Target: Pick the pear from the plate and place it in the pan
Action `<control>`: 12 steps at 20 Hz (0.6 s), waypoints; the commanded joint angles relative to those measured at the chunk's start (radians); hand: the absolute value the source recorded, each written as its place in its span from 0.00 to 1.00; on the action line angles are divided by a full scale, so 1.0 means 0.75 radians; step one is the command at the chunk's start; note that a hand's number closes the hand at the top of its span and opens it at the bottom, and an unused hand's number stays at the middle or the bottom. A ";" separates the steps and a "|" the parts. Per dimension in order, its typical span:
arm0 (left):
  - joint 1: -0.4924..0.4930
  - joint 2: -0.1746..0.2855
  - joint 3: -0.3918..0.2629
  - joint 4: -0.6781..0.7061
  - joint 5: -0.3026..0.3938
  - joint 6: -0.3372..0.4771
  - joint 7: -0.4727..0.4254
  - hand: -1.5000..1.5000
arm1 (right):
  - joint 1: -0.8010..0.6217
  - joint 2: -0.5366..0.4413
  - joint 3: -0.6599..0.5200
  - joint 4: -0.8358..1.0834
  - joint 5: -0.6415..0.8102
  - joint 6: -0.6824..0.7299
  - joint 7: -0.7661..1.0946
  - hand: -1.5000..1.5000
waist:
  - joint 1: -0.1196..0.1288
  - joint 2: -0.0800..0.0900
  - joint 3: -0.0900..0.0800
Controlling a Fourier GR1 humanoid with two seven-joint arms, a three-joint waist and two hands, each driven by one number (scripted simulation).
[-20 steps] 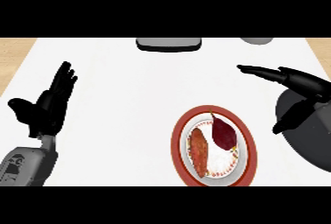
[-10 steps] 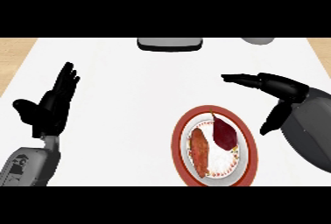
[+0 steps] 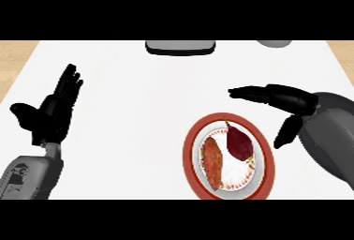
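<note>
A dark red pear [image 3: 239, 142] lies on the right half of a red-rimmed white plate [image 3: 194, 157], beside a long orange-brown food piece [image 3: 213, 160]. My right hand [image 3: 282, 98] hovers just above and to the right of the plate, fingers stretched out leftwards, thumb hanging down, open and holding nothing. My left hand [image 3: 50, 112] rests open at the left side, fingers up. The dark pan [image 3: 180, 46] lies at the view's right edge, partly hidden by my right arm.
A grey object [image 3: 275, 42] shows at the far edge right of a black-rimmed grey one. The white counter [image 3: 152, 98] has wooden floor visible past its left and right corners.
My right hand has moved leftwards, closing in over the plate's upper right. The left hand, pear and plate have stayed where they were.
</note>
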 commanded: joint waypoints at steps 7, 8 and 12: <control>0.077 -0.040 0.041 -0.044 -0.023 -0.039 -0.017 0.50 | 0.026 0.093 0.026 -0.044 0.276 -0.006 0.074 0.00 | 0.000 -0.002 0.000; 0.063 0.003 0.083 0.003 -0.011 -0.091 -0.048 0.50 | -0.004 0.094 0.005 -0.005 0.298 0.003 0.049 0.00 | 0.001 0.000 0.000; -0.051 -0.073 0.039 0.024 -0.085 -0.023 0.028 0.50 | -0.011 0.149 -0.006 0.108 0.395 -0.013 -0.014 0.00 | -0.001 0.001 0.000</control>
